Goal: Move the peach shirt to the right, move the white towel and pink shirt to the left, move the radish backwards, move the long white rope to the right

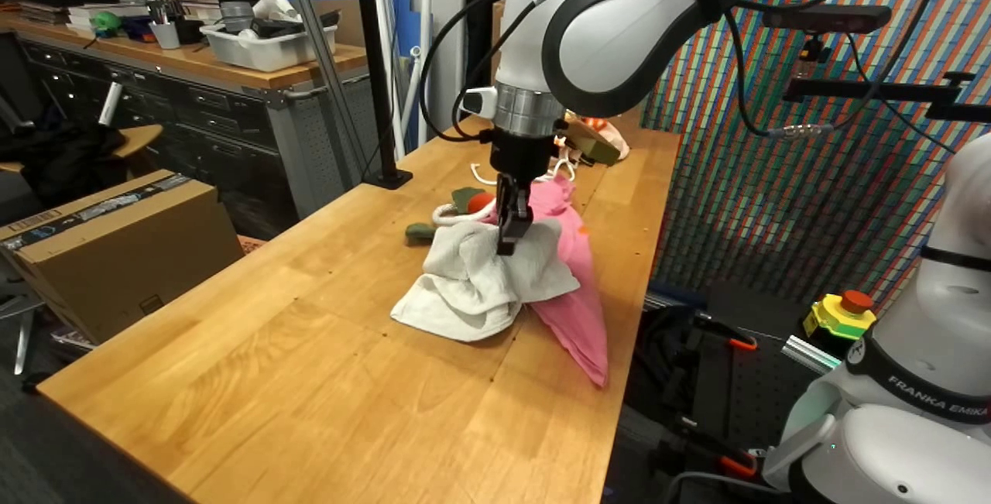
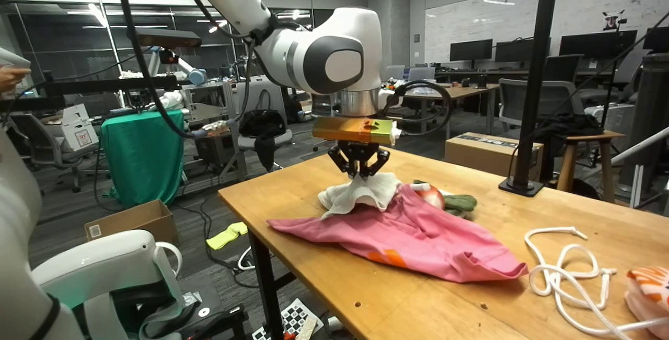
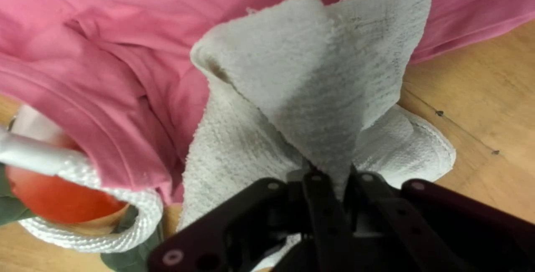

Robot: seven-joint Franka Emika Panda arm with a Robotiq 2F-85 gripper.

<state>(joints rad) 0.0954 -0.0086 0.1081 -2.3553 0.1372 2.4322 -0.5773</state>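
The fingers [image 3: 330, 222] of the gripper [image 2: 359, 174] are closed together, and a raised fold of the white towel [image 1: 476, 279] is pinched between them. The rest of this towel lies partly upon the pink shirt [image 2: 418, 238] and partly upon the wooden table [image 1: 333, 380]. Near the edge of this shirt sits the radish [image 2: 433, 198], with a piece of white rope [image 3: 148, 215] curving around it. From where I stand, the long white rope [image 2: 555, 277] lies in loose loops farther along the table, just beside the peach shirt [image 2: 645, 298], of which I see only a part.
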